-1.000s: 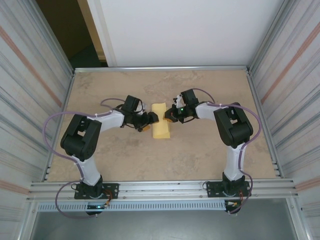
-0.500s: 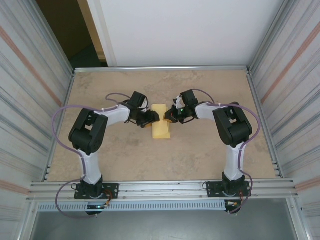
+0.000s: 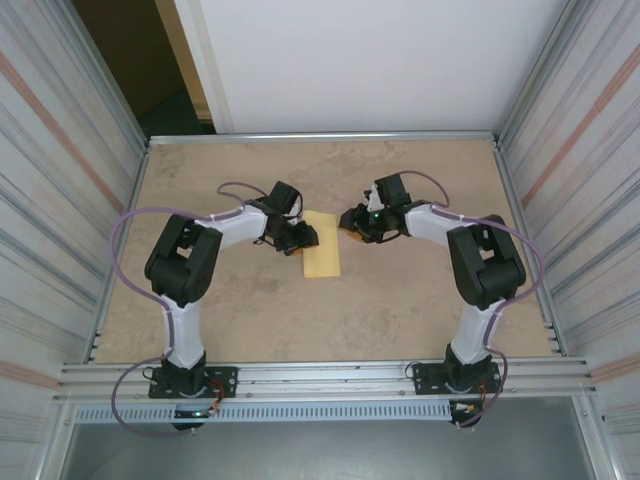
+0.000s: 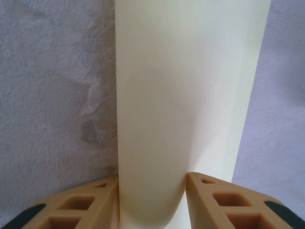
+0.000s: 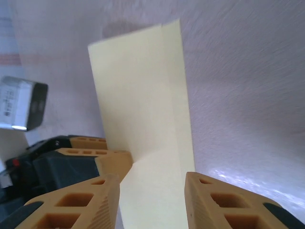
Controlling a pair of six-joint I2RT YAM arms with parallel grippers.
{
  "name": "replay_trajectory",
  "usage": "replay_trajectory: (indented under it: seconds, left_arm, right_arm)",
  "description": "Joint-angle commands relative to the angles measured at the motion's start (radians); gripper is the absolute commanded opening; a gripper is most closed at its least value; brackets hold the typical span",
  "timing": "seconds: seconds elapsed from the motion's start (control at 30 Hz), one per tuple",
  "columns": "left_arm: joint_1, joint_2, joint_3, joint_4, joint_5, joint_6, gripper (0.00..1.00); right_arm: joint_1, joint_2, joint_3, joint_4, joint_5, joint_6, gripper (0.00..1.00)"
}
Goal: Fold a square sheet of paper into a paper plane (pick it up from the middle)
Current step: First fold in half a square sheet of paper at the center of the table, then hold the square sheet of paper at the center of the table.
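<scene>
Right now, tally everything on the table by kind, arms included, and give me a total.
yellow paper: 1
robot arms: 2
Total: 3

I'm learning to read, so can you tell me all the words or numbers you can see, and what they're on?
White label on the small dark box, right wrist view: tiny print, too blurred to read.
Yellow sheet of paper: blank, no writing.
No other words, numbers or signs can be read.
</scene>
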Motion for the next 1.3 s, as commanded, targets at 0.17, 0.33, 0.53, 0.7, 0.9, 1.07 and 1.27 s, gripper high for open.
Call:
replay_trajectory:
  seconds: [0.17,0.33,0.53,0.7,0.9,1.07,1.27]
  left_arm:
    - [-0.028,0.148,0.024,-0.152,-0.106,0.069,0.44]
    - [-0.051,0.176,0.046,-0.171,-0.132,0.094,0.45]
    - [-0.060,0.230,0.092,-0.221,-0.155,0.088,0.46]
    - [-0.063,0.257,0.101,-0.231,-0.157,0.045,0.47]
    - [-0.066,0.289,0.115,-0.246,-0.153,0.025,0.50]
    - [-0.070,0.309,0.117,-0.246,-0.148,0.030,0.50]
    - [-0.073,0.320,0.118,-0.250,-0.151,0.042,0.51]
  right_arm:
    - [-0.024,-0.050,-0.039,-0.046,0.070,-0.009,0.43]
    - [-0.024,-0.046,-0.046,-0.043,0.074,0.004,0.45]
    - [-0.021,-0.034,-0.040,-0.044,0.071,0.004,0.46]
    - [-0.017,-0.025,-0.038,-0.040,0.070,0.007,0.46]
    - [-0.011,-0.013,-0.032,-0.039,0.066,0.008,0.46]
    - [-0.003,-0.005,-0.027,-0.038,0.065,0.007,0.46]
    - [0.009,0.006,-0.021,-0.037,0.061,0.007,0.46]
